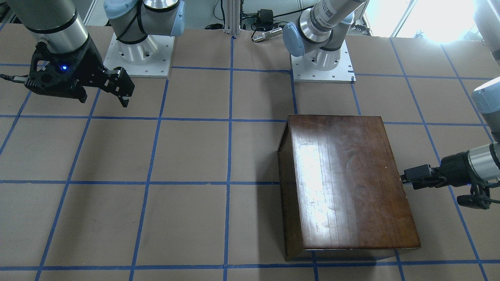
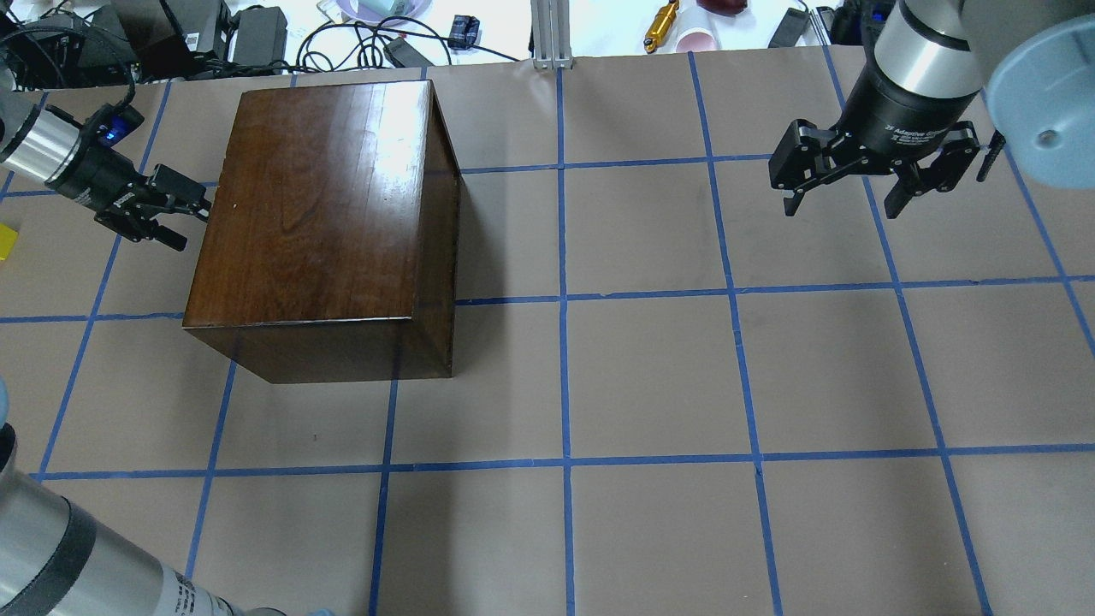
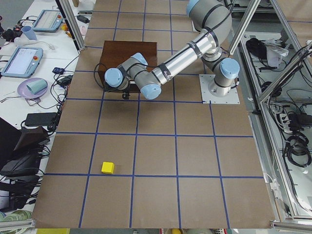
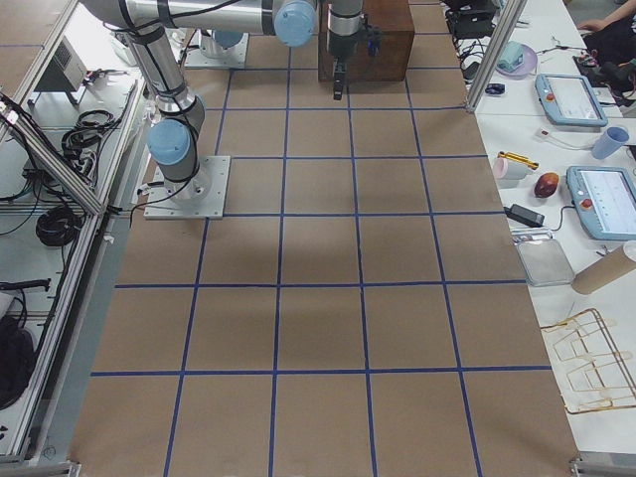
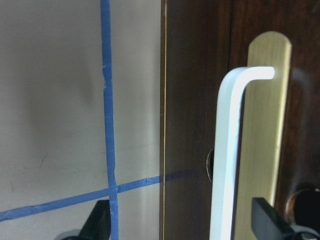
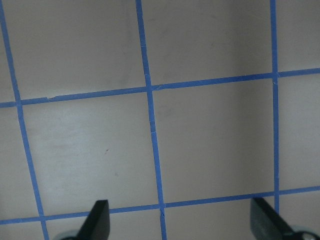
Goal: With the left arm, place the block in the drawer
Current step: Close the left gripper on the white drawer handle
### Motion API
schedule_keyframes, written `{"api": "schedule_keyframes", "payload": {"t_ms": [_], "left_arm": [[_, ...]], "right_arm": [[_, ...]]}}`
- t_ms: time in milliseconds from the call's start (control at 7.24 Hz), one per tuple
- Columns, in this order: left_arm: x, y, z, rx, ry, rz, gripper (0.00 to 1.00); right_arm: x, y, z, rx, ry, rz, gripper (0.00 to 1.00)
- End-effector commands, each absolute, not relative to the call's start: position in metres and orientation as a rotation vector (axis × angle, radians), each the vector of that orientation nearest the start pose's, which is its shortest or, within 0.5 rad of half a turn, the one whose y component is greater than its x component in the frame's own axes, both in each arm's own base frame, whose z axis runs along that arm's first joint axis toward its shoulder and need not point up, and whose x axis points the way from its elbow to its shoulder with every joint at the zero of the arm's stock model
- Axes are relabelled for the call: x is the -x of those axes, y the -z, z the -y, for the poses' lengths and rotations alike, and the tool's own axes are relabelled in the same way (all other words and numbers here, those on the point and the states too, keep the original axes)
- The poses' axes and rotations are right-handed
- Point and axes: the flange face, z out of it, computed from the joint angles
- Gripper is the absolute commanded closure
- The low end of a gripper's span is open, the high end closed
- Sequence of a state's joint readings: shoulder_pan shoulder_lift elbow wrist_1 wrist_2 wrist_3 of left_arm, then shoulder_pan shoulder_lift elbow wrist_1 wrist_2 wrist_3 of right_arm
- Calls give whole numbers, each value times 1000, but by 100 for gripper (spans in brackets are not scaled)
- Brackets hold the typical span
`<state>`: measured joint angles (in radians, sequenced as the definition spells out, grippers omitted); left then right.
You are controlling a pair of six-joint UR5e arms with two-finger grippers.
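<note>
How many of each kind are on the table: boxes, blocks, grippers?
Wooden box: 1
Yellow block: 1
Grippers: 2 (left gripper, right gripper)
Total: 4

Overhead and front views see the wooden box (image 2: 316,214) from opposite sides; left wrist view sits close to its drawer (image 5: 302,100).
</note>
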<state>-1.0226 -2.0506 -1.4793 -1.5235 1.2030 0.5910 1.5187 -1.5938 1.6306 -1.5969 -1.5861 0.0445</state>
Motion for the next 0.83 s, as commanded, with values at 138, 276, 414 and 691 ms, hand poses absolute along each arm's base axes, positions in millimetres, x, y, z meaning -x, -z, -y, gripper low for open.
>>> {"api": "schedule_keyframes", "payload": {"t_ms": [138,276,414,691], "left_arm": [[-174,-266,621,76,-186,-3625,2],[-175,-266,622,68,-179,-3622,2],[-175,-266,623,69,-169,-3619,5],[-176,-266,623,55,-168,-3613,34]], "right_arm": [[-107,-472,487,-152,-17,-3153,0],[-107,-472,487,-152,-17,-3153,0],[-107,-472,487,-152,-17,-3153,0],[-107,-472,487,-152,-17,-3153,0]]}}
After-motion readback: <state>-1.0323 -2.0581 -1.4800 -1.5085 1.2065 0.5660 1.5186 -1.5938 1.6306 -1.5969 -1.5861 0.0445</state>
